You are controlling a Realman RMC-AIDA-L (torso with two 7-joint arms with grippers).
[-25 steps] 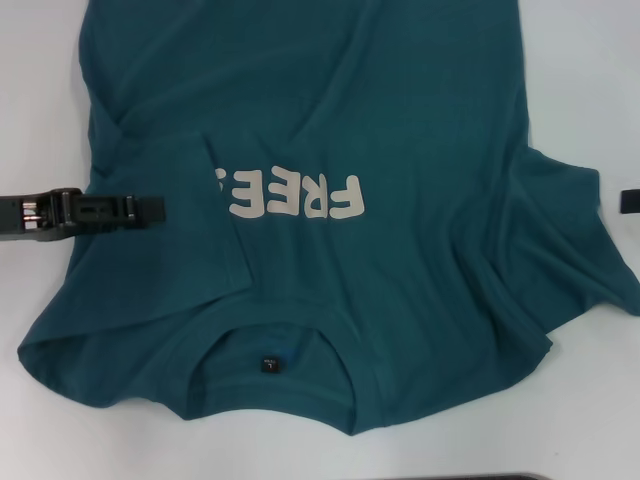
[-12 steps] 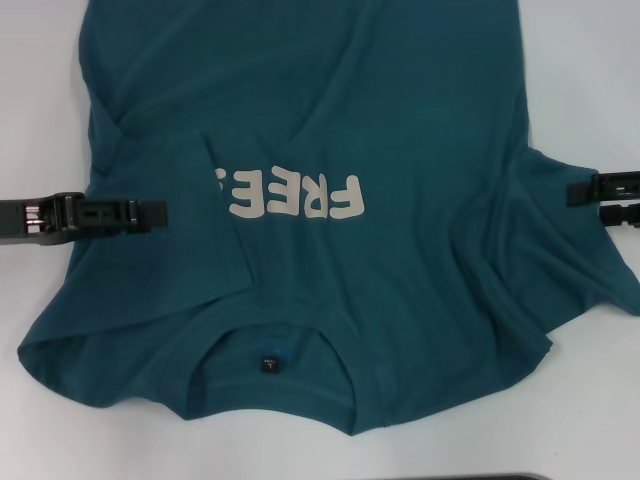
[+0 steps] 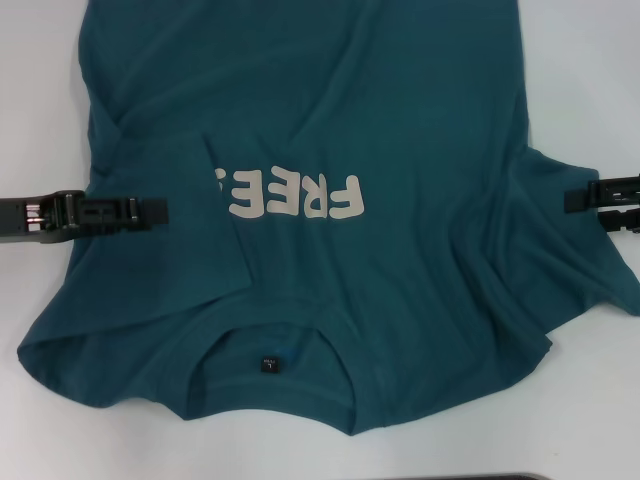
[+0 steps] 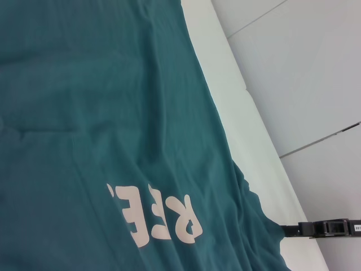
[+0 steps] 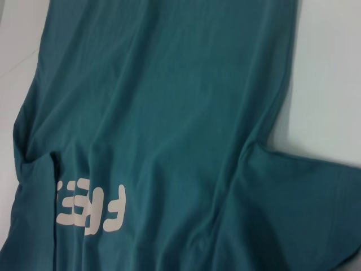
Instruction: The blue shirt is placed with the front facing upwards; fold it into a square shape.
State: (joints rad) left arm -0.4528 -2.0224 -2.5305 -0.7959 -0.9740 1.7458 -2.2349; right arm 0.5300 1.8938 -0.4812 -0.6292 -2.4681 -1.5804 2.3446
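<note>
Blue shirt [image 3: 330, 220]: front up on white counter [image 3: 40, 90], collar near; left sleeve folded inward. Left tool [image 3: 150, 211] over that fold, right tool [image 3: 575, 197] at spread right sleeve, likely next; left grip: none; right grip: cannot tell.

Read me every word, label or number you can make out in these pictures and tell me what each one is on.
"FREE": off-white block letters on the chest of the blue shirt, upside down in the head view; the folded-in sleeve covers whatever follows the last E.
Small black neck tag: a white mark, too small to read.
Left gripper and right gripper: small markings on their bodies, unreadable.
</note>
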